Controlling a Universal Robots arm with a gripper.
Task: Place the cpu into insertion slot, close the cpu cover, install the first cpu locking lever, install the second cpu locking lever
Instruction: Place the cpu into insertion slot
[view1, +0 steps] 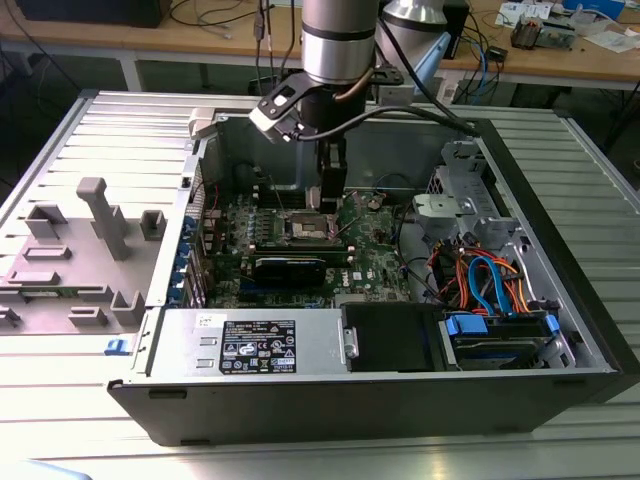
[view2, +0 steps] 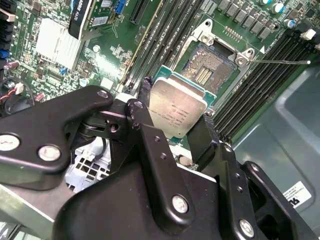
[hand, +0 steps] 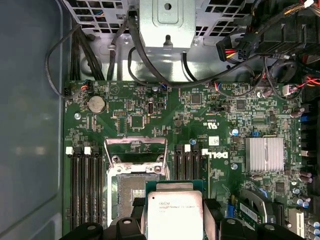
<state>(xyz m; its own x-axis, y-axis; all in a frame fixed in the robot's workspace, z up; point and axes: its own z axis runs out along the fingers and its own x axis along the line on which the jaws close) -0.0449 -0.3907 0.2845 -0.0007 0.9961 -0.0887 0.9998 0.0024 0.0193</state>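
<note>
As tool (view2: 172, 116) hangs above insertion slot (view2: 211, 64), it clamps cpu (view2: 176, 102).

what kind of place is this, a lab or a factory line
Probably a robotics or electronics lab: an open desktop computer case lies on a ribbed metal table, a wooden workbench behind carries cables, and the gripper holds the cpu close to the insertion slot.
</note>
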